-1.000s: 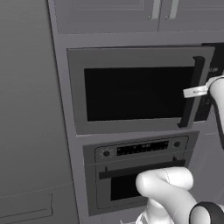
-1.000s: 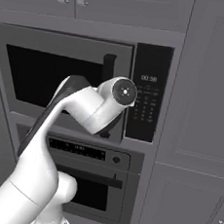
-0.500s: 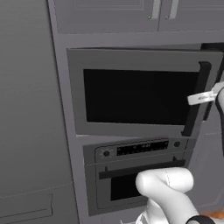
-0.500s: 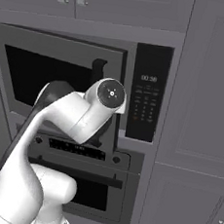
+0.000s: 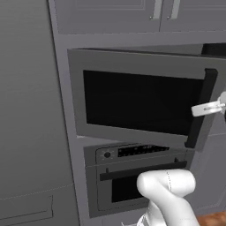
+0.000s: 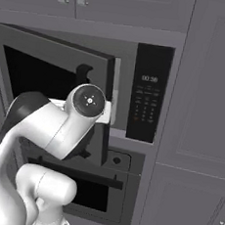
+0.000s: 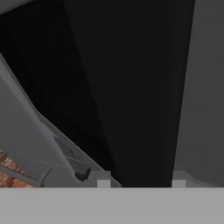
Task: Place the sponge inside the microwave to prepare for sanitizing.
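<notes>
The microwave (image 5: 137, 101) is a grey built-in box whose dark-window door (image 5: 141, 103) stands partly swung out from its right side. My gripper (image 5: 199, 109) is shut on the door's vertical bar handle (image 5: 201, 108). In the hand view the dark handle (image 7: 140, 109) runs up between my gripper's (image 7: 141, 183) two fingertips (image 7: 103, 182). From the right base view my white arm (image 6: 59, 123) covers the hand in front of the door edge (image 6: 107, 109), beside the black keypad panel (image 6: 147, 101). The sponge is out of view.
Below the microwave sits the oven (image 5: 137, 176) with a knob (image 5: 106, 155) and a horizontal handle (image 5: 141, 170). Upper cabinet doors (image 5: 163, 9) hang above. Tall grey panels flank both sides (image 5: 31, 110) (image 6: 209, 95). Wood floor (image 5: 216, 218) shows at the lower right.
The microwave door has swung further out on its left hinge. My gripper has moved with the handle toward me and to the right.
</notes>
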